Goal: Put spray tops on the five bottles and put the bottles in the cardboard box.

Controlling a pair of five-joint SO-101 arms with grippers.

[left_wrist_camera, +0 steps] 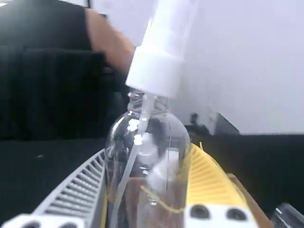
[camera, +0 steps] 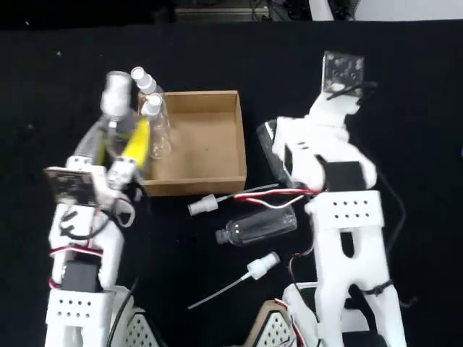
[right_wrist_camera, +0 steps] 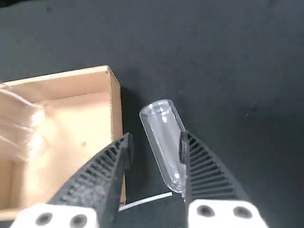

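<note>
My left gripper [camera: 119, 141] is shut on a clear bottle [left_wrist_camera: 147, 166] that carries a white spray top [left_wrist_camera: 159, 61]. It holds this bottle [camera: 116, 108] upright just left of the cardboard box [camera: 217, 177]. Two capped bottles [camera: 155, 119] lean inside the box at its left wall. An uncapped clear bottle [camera: 257, 225] lies on the table in front of the box. My right gripper [camera: 269, 148] hangs open beside the box's right wall. In the right wrist view another lying bottle [right_wrist_camera: 164, 137] shows beyond the open right gripper [right_wrist_camera: 154, 142]. Two loose spray tops [camera: 205, 205] [camera: 262, 266] lie near the bottle in front of the box.
The table is covered in black cloth [camera: 405, 94]. The right arm's white body [camera: 347, 217] stands right of the lying bottle, with red and white wires [camera: 278, 196] trailing above it. Both arm bases sit at the front edge.
</note>
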